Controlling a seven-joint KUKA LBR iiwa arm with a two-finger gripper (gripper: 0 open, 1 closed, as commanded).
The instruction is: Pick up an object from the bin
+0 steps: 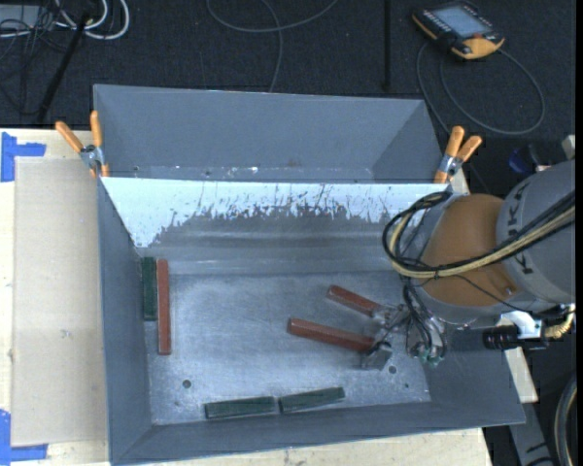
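Note:
My gripper (377,355) is low in the right part of the bin, under the orange wrist cover. It sits at the right end of a long red-brown bar (325,335) that lies flat on the bin floor, angled slightly down to the right. Whether it touches the bar I cannot tell. A shorter red-brown bar (353,300) lies just above and to the left of the gripper, also slanted. Nothing shows lifted off the floor.
Two dark green bars (240,408) (312,398) lie end to end along the front wall. By the left wall a dark green bar (149,287) and a red-brown bar (163,307) lie side by side, upright in the view.

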